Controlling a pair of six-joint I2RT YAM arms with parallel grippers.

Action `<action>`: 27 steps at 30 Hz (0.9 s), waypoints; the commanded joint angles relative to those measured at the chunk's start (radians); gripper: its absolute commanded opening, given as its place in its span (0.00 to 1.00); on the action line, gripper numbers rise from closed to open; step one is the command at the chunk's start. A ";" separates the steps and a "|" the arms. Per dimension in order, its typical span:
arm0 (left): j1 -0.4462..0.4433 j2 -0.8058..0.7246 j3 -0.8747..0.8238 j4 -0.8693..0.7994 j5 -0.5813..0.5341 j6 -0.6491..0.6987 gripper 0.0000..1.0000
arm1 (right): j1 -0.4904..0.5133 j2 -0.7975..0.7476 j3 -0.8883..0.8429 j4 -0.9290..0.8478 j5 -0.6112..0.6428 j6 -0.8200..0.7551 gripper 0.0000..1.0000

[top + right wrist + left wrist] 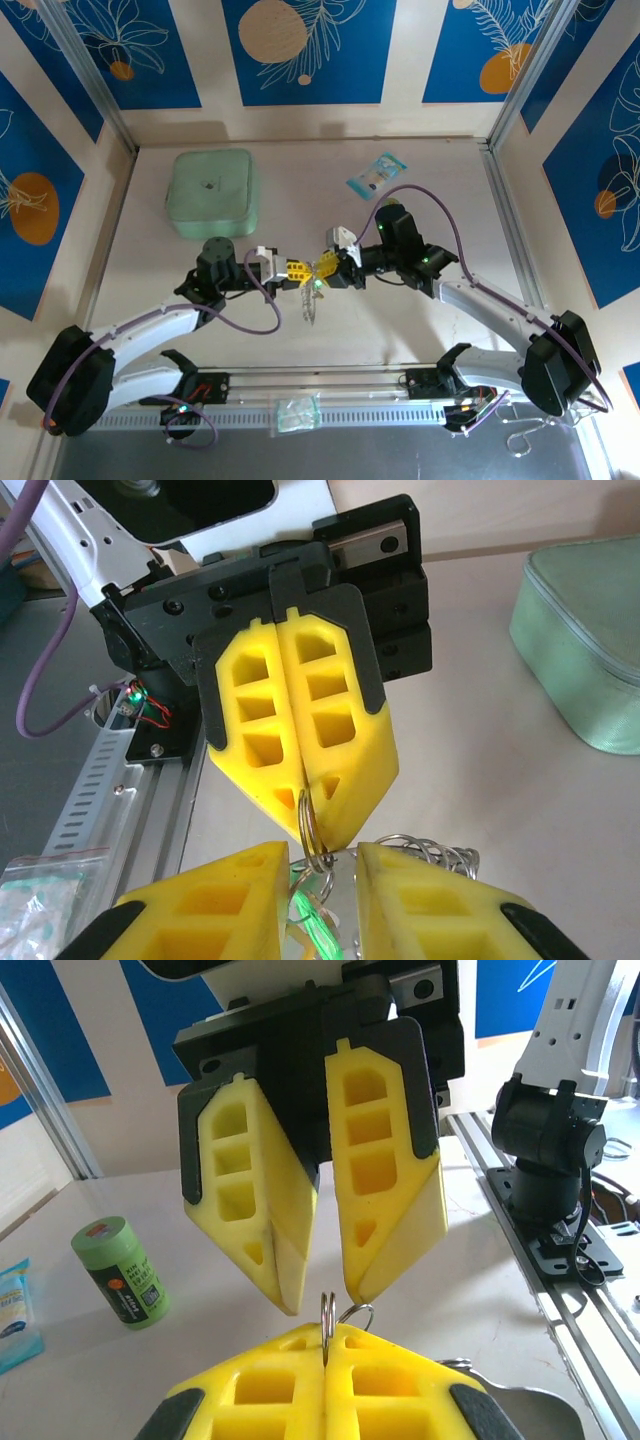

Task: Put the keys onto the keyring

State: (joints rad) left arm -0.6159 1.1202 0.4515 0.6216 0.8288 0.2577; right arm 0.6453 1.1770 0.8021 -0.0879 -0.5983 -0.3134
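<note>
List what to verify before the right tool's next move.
1. Left tool shut on the keyring: ok.
2. Right tool open, one finger on either side of the keyring: ok.
3. Right tool's fingers free of the metal bits strung on the wire: cannot tell.
4. Keys located: cannot tell; only a blurred green glint shows between the right tool's fingers.
5. Green case and green roll stand clear of both tools: ok.
</note>
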 commanded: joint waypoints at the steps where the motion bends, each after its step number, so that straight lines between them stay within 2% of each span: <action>1: -0.005 0.005 -0.006 0.082 0.043 -0.026 0.00 | 0.014 0.011 -0.009 0.020 -0.005 -0.010 0.25; 8: -0.006 0.024 -0.027 0.201 0.040 -0.103 0.00 | 0.020 0.031 -0.003 0.019 0.001 -0.029 0.15; 11: -0.007 0.031 -0.029 0.230 0.039 -0.126 0.00 | 0.020 0.032 0.010 -0.002 0.006 -0.044 0.02; 13: -0.007 0.028 -0.027 0.214 0.022 -0.125 0.00 | 0.021 0.027 0.018 -0.016 0.021 -0.053 0.00; 16: -0.006 -0.002 -0.010 0.100 -0.037 -0.075 0.27 | 0.031 0.032 0.042 -0.064 0.067 -0.091 0.00; 17: -0.007 -0.017 0.004 0.027 -0.058 -0.036 0.29 | 0.035 0.037 0.054 -0.088 0.081 -0.109 0.00; 22: -0.008 -0.089 0.054 -0.317 -0.136 0.165 0.27 | 0.053 0.067 0.106 -0.190 0.140 -0.186 0.00; 27: -0.008 -0.095 0.080 -0.397 -0.145 0.209 0.25 | 0.075 0.082 0.139 -0.225 0.169 -0.213 0.00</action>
State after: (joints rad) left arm -0.6186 1.0283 0.4934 0.3462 0.7048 0.3897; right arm 0.7044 1.2545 0.8986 -0.2600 -0.4454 -0.4824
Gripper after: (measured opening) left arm 0.255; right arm 0.054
